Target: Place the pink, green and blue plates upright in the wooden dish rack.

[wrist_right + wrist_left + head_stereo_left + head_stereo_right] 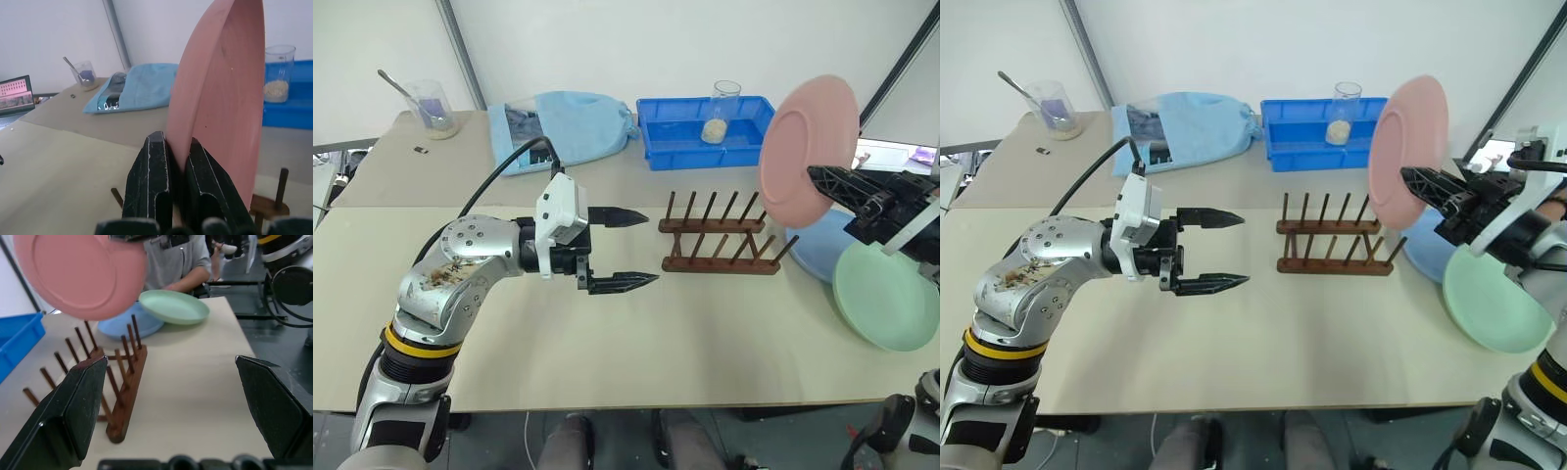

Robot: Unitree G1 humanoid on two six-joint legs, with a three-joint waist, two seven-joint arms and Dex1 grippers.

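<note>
My right tool (pixel 1408 179), right of frame, clamps the pink plate (pixel 1408 150) upright above the empty wooden dish rack (pixel 1337 235) at centre. My left tool (pixel 1224 250) points level toward it, jaws wide. Three plates: blue plate (pixel 1422 253) and green plate (pixel 1489 302) lie on the tabletop (pixel 1263 343).

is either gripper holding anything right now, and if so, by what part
Yes. The right gripper is shut on the pink plate, pinching its rim at the right-hand side, with the plate upright in the air. The left gripper is open and holds nothing.
</note>
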